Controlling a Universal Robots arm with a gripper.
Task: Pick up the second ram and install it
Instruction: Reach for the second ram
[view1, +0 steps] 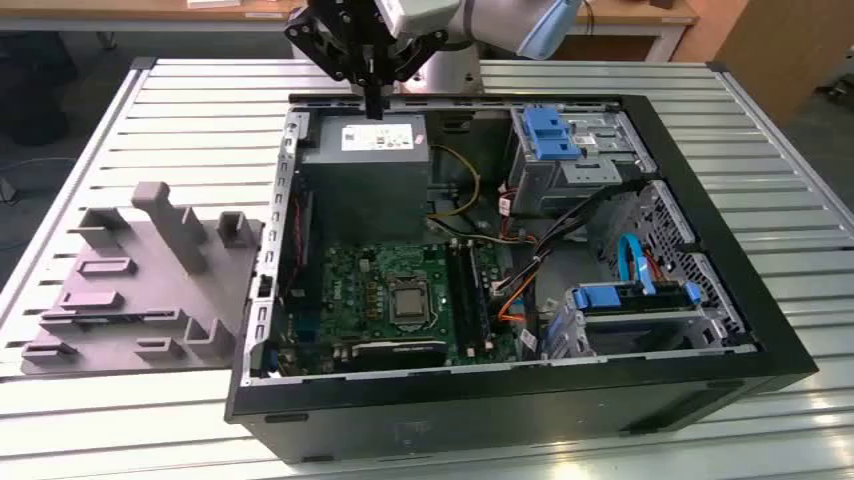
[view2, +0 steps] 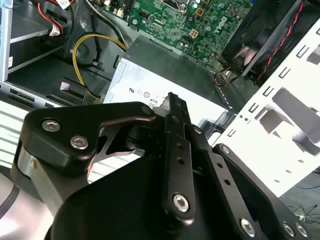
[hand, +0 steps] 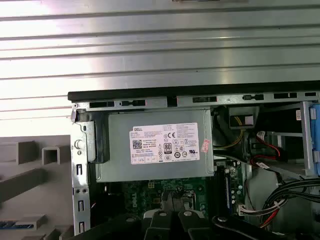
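Observation:
My gripper (view1: 376, 104) hangs above the far end of the open computer case, over the grey power supply (view1: 363, 165). Its black fingers (view2: 172, 107) are pressed together with nothing between them. In the first wrist view the gripper (hand: 175, 212) sits over the green board (hand: 150, 192) just past the power supply (hand: 157, 145). A thin dark-blue strip, which looks like the second ram (hand: 15, 225), lies in the grey holder (view1: 134, 290) outside the case, on the exterior view's left. The black memory slots (view1: 467, 285) run along the green board (view1: 360, 290) inside the case.
The case (view1: 534, 400) lies on its side on a slatted metal table (view1: 160, 130). Inside are blue drive brackets (view1: 550, 133), a drive cage (view1: 641, 310), loose cables (view1: 534, 250) and a fan (view2: 265, 35). The grey holder has one tall upright post (view1: 167, 225).

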